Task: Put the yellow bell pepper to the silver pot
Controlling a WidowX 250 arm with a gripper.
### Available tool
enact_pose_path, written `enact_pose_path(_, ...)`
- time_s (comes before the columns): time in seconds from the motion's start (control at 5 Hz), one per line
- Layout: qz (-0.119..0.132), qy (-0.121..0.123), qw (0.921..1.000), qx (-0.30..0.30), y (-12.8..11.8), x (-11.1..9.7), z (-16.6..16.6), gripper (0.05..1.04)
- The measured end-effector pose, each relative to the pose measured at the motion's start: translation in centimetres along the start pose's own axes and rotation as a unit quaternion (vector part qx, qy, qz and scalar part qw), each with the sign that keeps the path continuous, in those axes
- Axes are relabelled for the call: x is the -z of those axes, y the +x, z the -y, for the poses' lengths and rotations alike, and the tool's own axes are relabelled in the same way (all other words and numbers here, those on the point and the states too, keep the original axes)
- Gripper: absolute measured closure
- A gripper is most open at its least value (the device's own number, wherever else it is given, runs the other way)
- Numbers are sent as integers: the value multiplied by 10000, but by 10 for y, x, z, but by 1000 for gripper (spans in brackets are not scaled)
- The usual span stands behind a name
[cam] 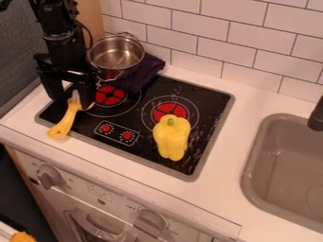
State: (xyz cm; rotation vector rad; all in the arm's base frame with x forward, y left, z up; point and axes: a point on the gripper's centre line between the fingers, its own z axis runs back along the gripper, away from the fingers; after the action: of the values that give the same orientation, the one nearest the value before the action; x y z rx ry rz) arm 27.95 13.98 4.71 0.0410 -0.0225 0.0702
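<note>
The black gripper [71,98] hangs over the left part of the stove, its two fingers spread apart. Between and below them is the upper end of a yellow-handled utensil [63,124], and whether they touch it I cannot tell. The yellow bell pepper [172,140] lies on the right front of the black cooktop, partly over the right burner, stem end toward the wall. It is well to the right of the gripper. At the back left, near the tiled wall, stands the silver pot [109,73], with the arm just left of it.
A dark purple cloth [144,73] lies beside the pot, on its right. The grey sink [255,158] is at the right, with a dark faucet [317,116] at the view's edge. Stove knobs [49,177] stick out from the front panel.
</note>
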Motion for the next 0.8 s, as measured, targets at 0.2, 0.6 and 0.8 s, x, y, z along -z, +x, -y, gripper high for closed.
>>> enact_pose_path(0.2,-115,-85,9999,-54,-3,7,4,83)
enact_pose_path(0.6,-23,-64,9998,185,-4,-31,49,83)
enact_pose_path(0.8,32,-148,9972,727,1,-37,82,83)
